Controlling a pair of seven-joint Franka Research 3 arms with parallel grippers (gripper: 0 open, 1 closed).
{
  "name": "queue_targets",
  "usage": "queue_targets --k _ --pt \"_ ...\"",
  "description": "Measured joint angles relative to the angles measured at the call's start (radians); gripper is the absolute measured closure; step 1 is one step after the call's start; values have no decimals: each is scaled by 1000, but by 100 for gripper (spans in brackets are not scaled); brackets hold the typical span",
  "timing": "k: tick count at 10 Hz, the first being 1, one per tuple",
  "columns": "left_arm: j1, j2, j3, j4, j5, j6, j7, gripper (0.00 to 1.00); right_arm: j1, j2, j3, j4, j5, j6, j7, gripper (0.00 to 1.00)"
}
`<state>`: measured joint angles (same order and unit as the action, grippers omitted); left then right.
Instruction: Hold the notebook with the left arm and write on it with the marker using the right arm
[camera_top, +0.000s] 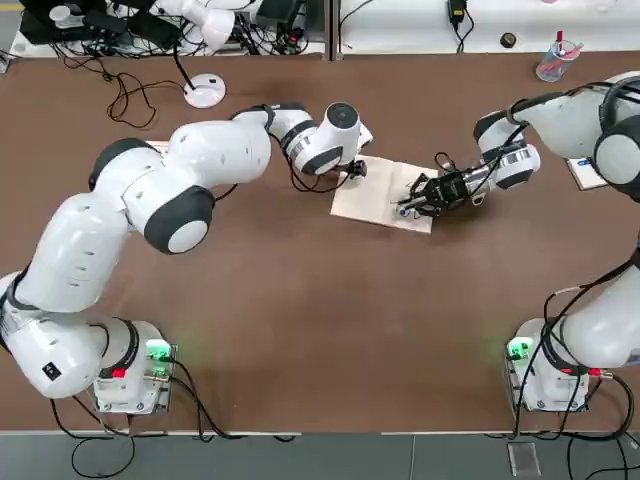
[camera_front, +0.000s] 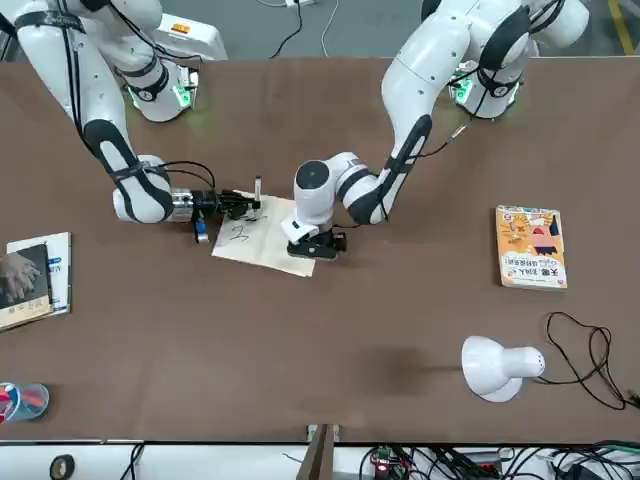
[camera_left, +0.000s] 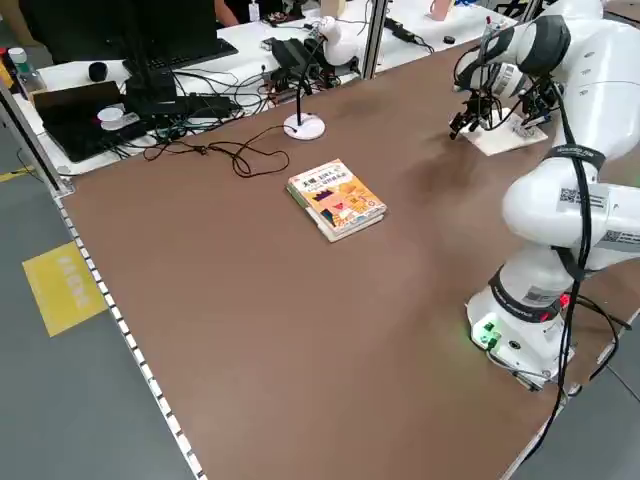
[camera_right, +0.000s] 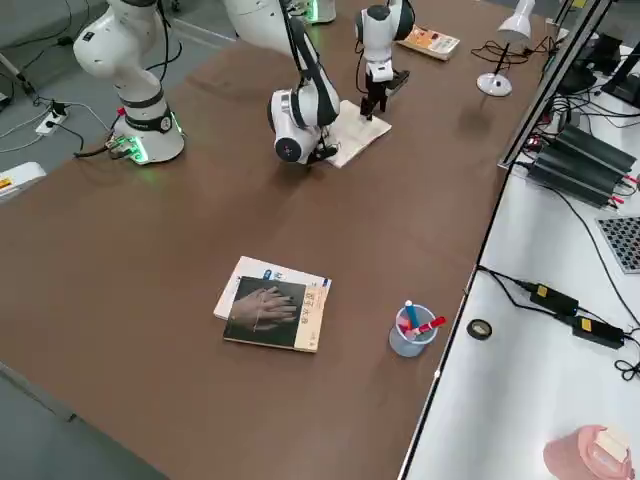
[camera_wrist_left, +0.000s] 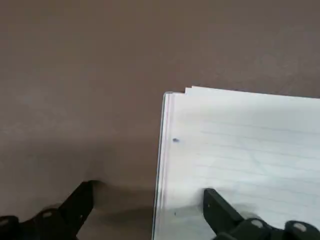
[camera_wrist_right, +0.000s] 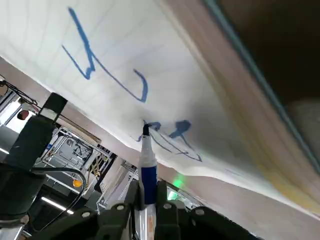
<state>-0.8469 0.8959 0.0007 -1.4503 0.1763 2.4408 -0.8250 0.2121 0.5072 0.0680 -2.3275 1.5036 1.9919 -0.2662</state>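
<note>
The notebook (camera_top: 385, 193) is lying flat on the brown desk (camera_top: 300, 300) between the two arms, with blue strokes already showing on its lined page. The left arm (camera_top: 160, 195) is reaching across to the pad's corner, and the left tool (camera_wrist_left: 150, 212) is standing open, one finger (camera_wrist_left: 222, 215) pressing on the paper and the other (camera_wrist_left: 75, 202) resting on the desk just beside the edge. That straddle is probably pinning the pad so it does not slide under the pen.

The right arm (camera_top: 560, 120) is coming in low from the opposite side. The right tool (camera_wrist_right: 147, 197) is clamped shut on the marker (camera_wrist_right: 146, 165), gripping it near the barrel so the tip points away from the wrist and meets the page. In the right wrist view the nib is touching the paper at the end of a scribbled mark (the writing looks underway, not finished).

The orange-yellow book (camera_front: 531, 246), the dark-covered book (camera_right: 272, 314) and the cup of pens (camera_right: 412, 330) are lying well apart from the work.
</note>
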Motion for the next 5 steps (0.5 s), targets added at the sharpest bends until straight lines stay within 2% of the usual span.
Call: queue_targets --k 5 --pt "0 0 0 0 0 0 0 0 24 8 0 9 26 0 0 83"
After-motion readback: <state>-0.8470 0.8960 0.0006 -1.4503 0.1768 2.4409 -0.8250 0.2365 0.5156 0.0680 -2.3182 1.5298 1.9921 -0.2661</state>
